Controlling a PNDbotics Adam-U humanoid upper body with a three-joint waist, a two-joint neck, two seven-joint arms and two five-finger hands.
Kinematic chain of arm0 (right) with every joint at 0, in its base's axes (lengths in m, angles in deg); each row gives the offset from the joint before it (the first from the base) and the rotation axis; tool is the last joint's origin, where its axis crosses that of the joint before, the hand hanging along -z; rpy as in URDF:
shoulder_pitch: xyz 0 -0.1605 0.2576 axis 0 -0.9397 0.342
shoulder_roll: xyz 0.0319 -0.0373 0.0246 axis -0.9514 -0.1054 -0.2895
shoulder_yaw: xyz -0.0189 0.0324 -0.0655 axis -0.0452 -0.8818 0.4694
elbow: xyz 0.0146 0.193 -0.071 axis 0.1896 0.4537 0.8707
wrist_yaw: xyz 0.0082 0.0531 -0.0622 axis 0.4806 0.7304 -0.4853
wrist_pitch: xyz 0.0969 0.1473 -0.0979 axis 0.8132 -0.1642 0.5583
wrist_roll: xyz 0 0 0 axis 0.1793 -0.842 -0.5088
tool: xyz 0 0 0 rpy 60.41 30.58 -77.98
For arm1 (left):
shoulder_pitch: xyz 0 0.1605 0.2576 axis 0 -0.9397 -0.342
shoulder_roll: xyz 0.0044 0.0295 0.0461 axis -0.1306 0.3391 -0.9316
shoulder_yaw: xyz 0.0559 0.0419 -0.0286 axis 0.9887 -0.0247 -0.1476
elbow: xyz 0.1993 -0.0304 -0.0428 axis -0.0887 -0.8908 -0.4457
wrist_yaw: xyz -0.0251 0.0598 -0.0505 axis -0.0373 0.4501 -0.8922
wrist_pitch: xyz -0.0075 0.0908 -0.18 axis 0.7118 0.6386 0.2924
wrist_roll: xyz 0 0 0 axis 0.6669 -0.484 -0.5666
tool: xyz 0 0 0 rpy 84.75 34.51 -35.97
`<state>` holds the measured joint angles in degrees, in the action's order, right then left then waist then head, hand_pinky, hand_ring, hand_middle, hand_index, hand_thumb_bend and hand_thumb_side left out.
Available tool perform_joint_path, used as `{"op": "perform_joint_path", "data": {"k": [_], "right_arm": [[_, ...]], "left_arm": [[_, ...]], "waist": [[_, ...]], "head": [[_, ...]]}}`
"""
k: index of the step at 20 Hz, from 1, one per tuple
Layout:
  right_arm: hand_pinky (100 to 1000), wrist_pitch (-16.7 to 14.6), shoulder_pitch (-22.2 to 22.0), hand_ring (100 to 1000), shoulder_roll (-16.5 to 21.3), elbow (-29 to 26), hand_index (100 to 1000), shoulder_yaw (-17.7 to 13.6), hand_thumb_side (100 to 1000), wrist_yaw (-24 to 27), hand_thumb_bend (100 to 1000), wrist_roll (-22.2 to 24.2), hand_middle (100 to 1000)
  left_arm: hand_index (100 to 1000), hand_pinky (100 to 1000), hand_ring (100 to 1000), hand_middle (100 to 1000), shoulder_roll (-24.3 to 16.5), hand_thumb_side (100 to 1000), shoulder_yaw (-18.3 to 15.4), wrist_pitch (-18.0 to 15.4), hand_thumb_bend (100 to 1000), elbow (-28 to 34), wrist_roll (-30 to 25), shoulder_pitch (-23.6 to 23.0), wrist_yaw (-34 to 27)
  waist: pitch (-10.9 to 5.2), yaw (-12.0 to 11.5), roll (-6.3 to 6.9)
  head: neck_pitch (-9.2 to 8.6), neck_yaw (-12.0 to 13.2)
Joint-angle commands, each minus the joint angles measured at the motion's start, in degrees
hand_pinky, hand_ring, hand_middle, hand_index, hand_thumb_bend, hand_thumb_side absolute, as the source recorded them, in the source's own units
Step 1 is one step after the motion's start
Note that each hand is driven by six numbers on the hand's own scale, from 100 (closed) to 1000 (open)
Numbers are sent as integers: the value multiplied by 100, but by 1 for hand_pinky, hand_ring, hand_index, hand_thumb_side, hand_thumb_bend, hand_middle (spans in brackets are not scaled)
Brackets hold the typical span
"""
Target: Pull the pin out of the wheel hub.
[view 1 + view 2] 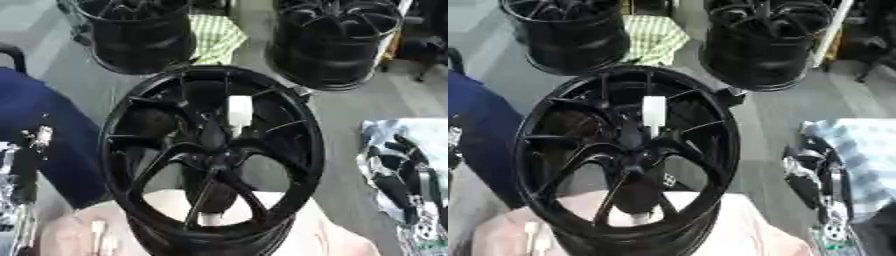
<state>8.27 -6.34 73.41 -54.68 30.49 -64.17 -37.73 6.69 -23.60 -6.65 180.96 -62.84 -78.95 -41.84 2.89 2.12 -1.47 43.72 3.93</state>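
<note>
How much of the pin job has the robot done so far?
Nothing looks done yet. The white pin is in the wheel, above its hub. No hand is on it: the right hand hangs open at the right edge, and the left hand shows at the left edge, its fingers unclear. Left to do: reach in, grasp the pin and pull it out.

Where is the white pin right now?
The white pin stands in the middle of the near black wheel, just above its hub, between the spokes; neither hand touches it.

wheel hub (213,155): black, spoked, face-up, centre | pin (239,114): white, upright, seated near hub centre
</note>
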Motion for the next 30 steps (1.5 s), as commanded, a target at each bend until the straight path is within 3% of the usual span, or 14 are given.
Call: {"op": "perform_joint_path", "data": {"k": [1, 4, 8, 10, 13, 19, 24, 30], "right_arm": [[737, 154, 339, 666, 464, -123, 885, 3, 309, -221, 287, 121, 745], [745, 367, 777, 674, 901, -314, 893, 139, 313, -488, 298, 370, 751], [761, 584, 1397, 692, 1520, -779, 911, 651, 325, -869, 317, 748, 774], [766, 570, 1717, 697, 1827, -931, 917, 962, 331, -1066, 328, 944, 781], [773, 423, 2173, 706, 1973, -928, 925, 1417, 353, -1236, 366, 1225, 792], [792, -89, 3074, 748, 1557, -184, 950, 2317, 431, -1476, 430, 1779, 829], [803, -529, 3797, 779, 874, 536, 950, 3040, 466, -1765, 441, 2224, 836], [826, -623, 4699, 834, 226, 1438, 949, 3904, 483, -1637, 446, 2779, 847]], "left_arm": [[808, 719, 659, 655, -100, 604, 31, -12, 346, 143, -31, 6, -17], [808, 719, 660, 655, -110, 604, 62, -11, 345, 138, -63, -19, -10], [809, 719, 661, 656, -130, 605, 133, -12, 345, 125, -141, -44, 4], [809, 719, 661, 656, -131, 605, 174, -11, 345, 118, -185, -45, 8], [809, 719, 662, 656, -136, 605, 227, -12, 346, 107, -247, -45, 14], [809, 719, 663, 656, -161, 605, 283, -10, 345, 94, -320, -54, 31], [809, 719, 664, 657, -158, 606, 269, -7, 344, 87, -317, -71, 31], [809, 719, 664, 657, -148, 606, 213, -6, 344, 93, -271, -73, 29]], "waist": [[-108, -32, -14], [-144, -86, -36], [-202, -214, -69], [-216, -285, -79], [-236, -369, -99], [-262, -473, -155], [-271, -432, -167], [-248, -358, -176]], "head": [[36, -33], [39, -93], [39, -232], [40, -323], [40, -428], [40, -541], [40, -484], [40, -390]]}}
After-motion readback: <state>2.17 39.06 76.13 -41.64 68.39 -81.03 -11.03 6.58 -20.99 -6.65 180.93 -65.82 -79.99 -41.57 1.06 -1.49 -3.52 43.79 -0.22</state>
